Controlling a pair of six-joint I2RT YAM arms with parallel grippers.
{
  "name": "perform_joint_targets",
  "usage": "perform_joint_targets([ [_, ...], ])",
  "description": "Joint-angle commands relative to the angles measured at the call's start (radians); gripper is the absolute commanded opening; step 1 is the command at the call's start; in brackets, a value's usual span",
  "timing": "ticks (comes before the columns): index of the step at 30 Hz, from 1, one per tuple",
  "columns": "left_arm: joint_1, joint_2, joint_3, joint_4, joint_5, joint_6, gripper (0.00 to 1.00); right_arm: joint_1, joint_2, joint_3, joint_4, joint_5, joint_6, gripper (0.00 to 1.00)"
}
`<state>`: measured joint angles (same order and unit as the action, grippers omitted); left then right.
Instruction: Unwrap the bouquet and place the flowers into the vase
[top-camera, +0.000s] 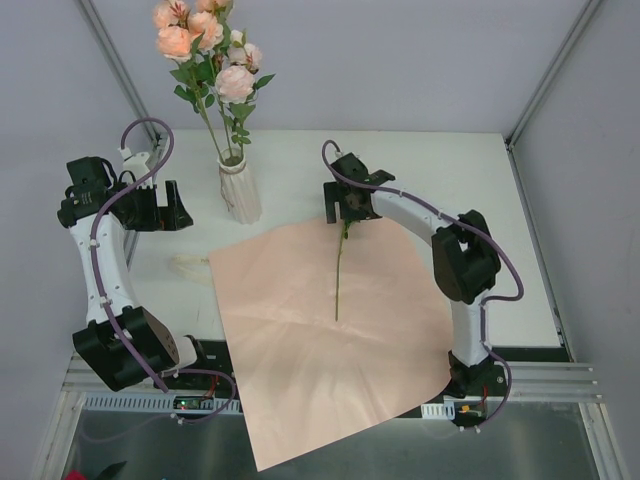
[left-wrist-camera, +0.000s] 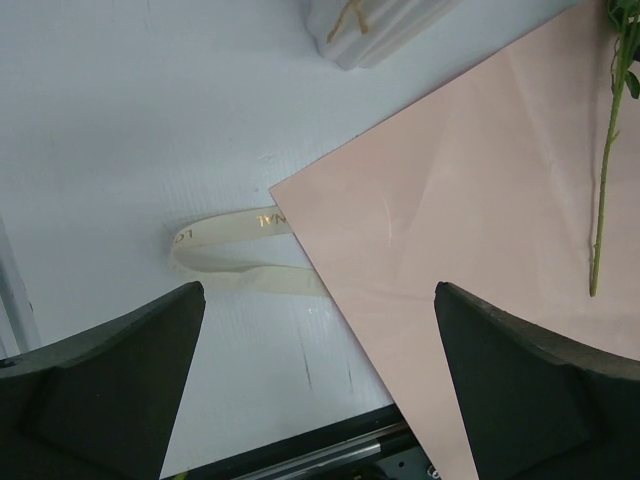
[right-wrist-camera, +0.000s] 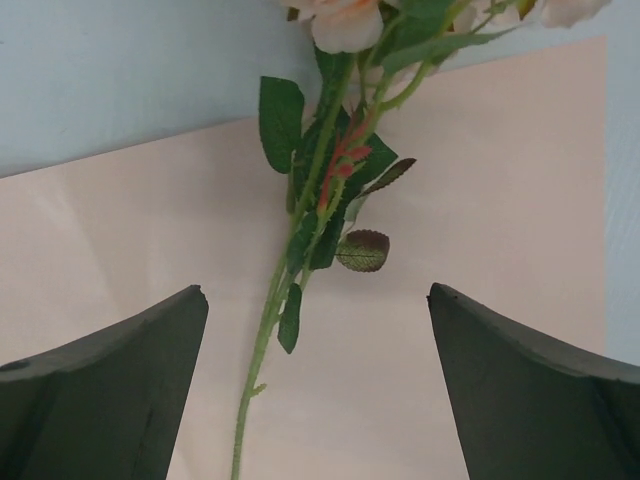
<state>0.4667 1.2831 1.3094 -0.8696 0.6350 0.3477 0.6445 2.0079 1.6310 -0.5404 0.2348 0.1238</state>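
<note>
One flower (top-camera: 339, 272) lies on the paper (top-camera: 290, 350) beside the vase (top-camera: 240, 192); right claw (top-camera: 343, 214) hangs spread over its leafy end, apparently to pinch it. Left claw (top-camera: 183, 208), spread, idles left of the vase.

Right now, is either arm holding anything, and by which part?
Nothing is held. Right gripper open over the flower on the paper; left gripper open, empty.

White table (top-camera: 500, 200), grey walls (top-camera: 400, 60), metal front rail (top-camera: 560, 375).
</note>
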Motion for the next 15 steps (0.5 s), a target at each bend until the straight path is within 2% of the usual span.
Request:
perform_joint_targets([
  [1,0.012,-0.008,-0.009,0.001,-0.02,0.013,0.99,-0.005,0.023,0.075,-0.092,0.098,0.083,0.95],
  [8,0.01,-0.01,-0.009,0.0,-0.015,0.019,0.99,-0.003,0.084,0.079,-0.066,0.107,0.135,0.89],
  [15,0.013,0.039,0.013,0.0,-0.08,0.031,0.99,-0.002,0.155,0.113,-0.012,0.097,0.209,0.75],
])
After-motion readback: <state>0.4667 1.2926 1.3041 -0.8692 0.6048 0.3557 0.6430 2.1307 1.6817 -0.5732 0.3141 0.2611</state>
